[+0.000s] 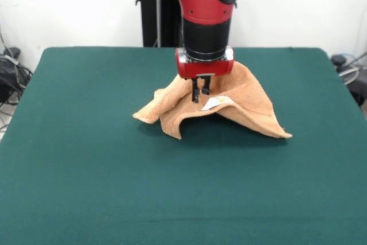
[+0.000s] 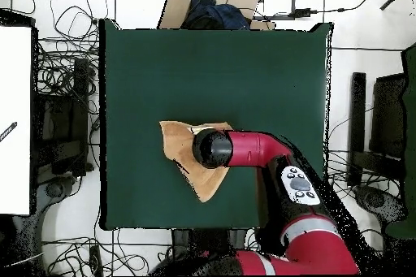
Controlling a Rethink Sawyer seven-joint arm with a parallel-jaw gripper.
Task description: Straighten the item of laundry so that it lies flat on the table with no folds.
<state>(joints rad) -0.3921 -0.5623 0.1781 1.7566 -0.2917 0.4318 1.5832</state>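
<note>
One orange-tan terry towel [image 1: 241, 98] hangs tent-like from the gripper [image 1: 200, 93], whose narrow black fingers are pinched closed on its peak, corners draping onto the green felt table [image 1: 86, 170]; from overhead, the arm [image 2: 252, 148] covers the towel's middle.

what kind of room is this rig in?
Probably a robotics lab, not a home. The arm works a towel on a green table, loose cables cover the white floor, and equipment stands round the table.
</note>
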